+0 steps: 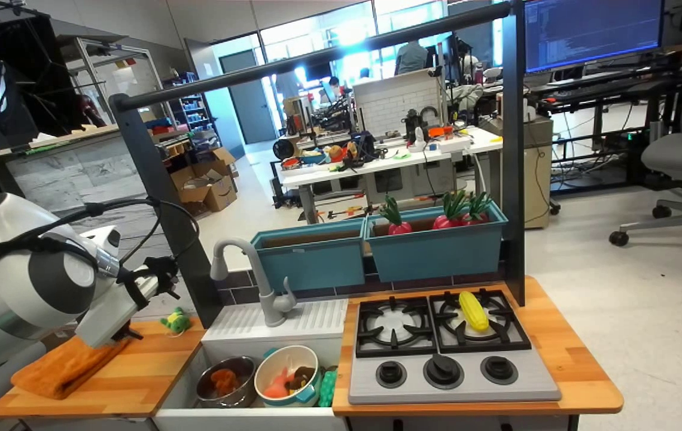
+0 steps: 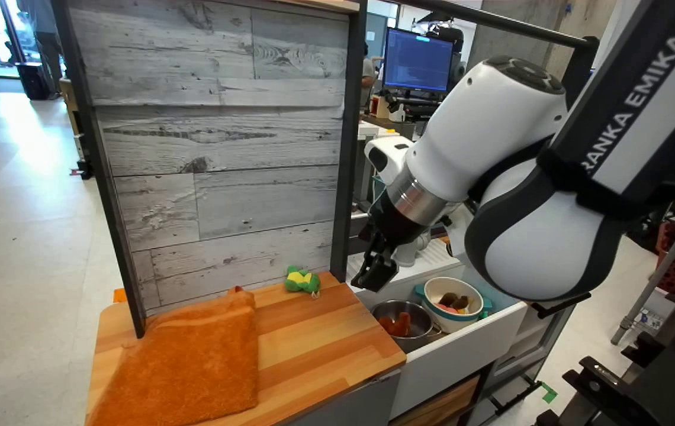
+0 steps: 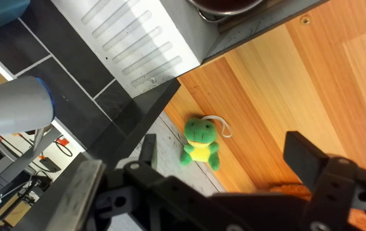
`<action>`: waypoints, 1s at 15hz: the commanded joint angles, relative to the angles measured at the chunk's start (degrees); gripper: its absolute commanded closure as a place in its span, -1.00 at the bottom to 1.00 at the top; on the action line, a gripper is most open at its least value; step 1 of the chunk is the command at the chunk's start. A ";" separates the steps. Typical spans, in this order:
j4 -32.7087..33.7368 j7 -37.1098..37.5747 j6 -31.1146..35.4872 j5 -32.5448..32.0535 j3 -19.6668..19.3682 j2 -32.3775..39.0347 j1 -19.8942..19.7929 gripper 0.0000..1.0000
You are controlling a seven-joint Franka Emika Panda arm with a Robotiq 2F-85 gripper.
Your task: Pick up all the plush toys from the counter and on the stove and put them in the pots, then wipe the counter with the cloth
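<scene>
The black two-fingered gripper (image 3: 224,150) has its jaws spread wide. Lower down and apart from it, a small green frog-like plush toy (image 3: 200,141) lies face up on the light orange-brown wooden counter (image 3: 266,102), at the back edge near a black post (image 2: 346,177). Its rounded head carries a small dark eye and two thin dark lines above an orange-yellow mouth; the belly is bright yellow, the stubby green limbs splay outward, and a white cord loops beside the head. A folded fuzzy orange cloth (image 2: 195,367) lies on the same counter, apart from the toy. In the white sink (image 2: 468,355), a round shiny steel pot (image 2: 421,324) contains a fuzzy orange-red toy (image 2: 397,325), its shape unclear. Just beside it stands a round cream-white pot with teal handles (image 2: 453,325), containing a coral-pink toy (image 1: 278,386) and dark brown rounded shapes (image 2: 449,299), crowded together. A bumpy green object (image 1: 328,388) sits next to that pot. Farther off, on the grey-fronted black-grated stove (image 1: 371,383), a long ribbed yellow corn-shaped toy (image 1: 473,311) lies at a slant; its material is hard to tell.
</scene>
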 commanded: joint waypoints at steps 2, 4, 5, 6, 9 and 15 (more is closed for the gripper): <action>10.26 0.24 -4.14 2.14 -1.71 7.93 3.27 -1.00; 14.07 0.98 -5.17 2.10 -2.23 10.78 3.79 -1.00; 15.83 1.33 -5.07 2.13 -2.69 12.13 4.05 -1.00; 17.85 1.61 -4.04 2.53 -4.14 13.94 5.08 -1.00; 23.42 2.31 -2.89 3.00 -6.07 18.39 6.22 -1.00; 33.19 3.98 -4.81 2.48 -4.13 24.66 4.83 -1.00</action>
